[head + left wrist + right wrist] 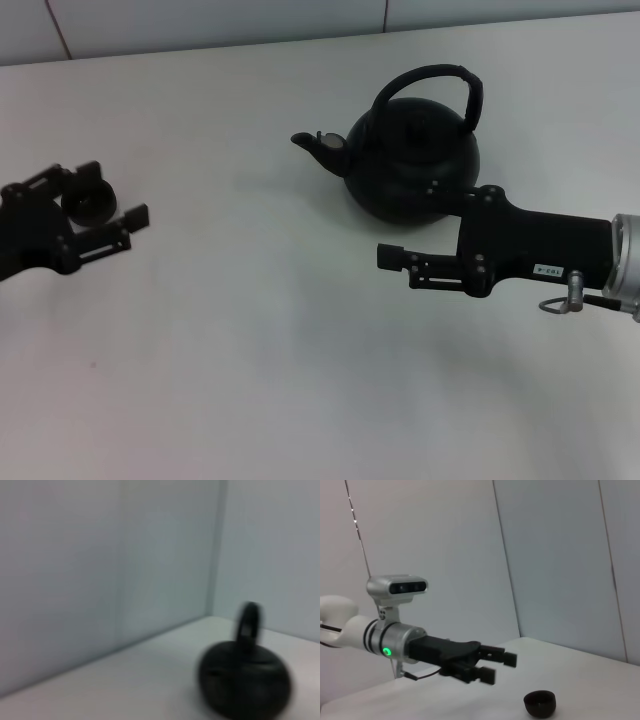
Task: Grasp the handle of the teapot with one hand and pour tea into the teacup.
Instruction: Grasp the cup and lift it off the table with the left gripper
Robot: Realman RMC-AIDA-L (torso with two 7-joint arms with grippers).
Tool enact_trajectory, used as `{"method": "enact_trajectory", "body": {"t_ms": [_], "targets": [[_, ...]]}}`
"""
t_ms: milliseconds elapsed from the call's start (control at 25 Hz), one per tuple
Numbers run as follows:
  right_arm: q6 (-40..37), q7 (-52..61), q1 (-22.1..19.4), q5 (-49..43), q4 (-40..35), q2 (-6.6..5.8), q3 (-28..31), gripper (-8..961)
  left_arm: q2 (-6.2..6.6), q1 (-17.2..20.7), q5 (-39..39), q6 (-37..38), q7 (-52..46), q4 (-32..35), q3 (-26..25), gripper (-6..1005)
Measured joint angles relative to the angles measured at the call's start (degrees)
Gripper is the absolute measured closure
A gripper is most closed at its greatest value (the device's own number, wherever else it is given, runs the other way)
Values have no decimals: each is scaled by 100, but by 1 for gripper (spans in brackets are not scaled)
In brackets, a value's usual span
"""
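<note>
The round black teapot (415, 160) stands at the back right of the white table, its spout toward the left and its arched handle (440, 72) upright. It also shows in the left wrist view as a blurred teapot (245, 682) with its handle (248, 622). My right gripper (405, 222) is open, raised off the table at the pot's near side. Neither finger touches the pot's body, and the handle is free. The small dark teacup (88, 203) rests on the table at the left. My left gripper (110, 193) is open by it. The right wrist view shows the left gripper (495, 666) raised above the teacup (540, 702), apart.
The white table (280, 330) spreads wide between the two arms and toward the front. A pale panelled wall (220, 20) runs along the table's far edge.
</note>
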Motion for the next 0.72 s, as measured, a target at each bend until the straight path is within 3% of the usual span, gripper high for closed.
{"method": "enact_trajectory", "body": {"t_ms": [240,720], "targets": [[2,-10,122,7,122,3,41,200,-22,-41,-580,-303,1096,-507,-230,138],[2,-16,193,104,117,-2,45,200,-7,-105,-664,-1117,1802,-881,-223,137]]}}
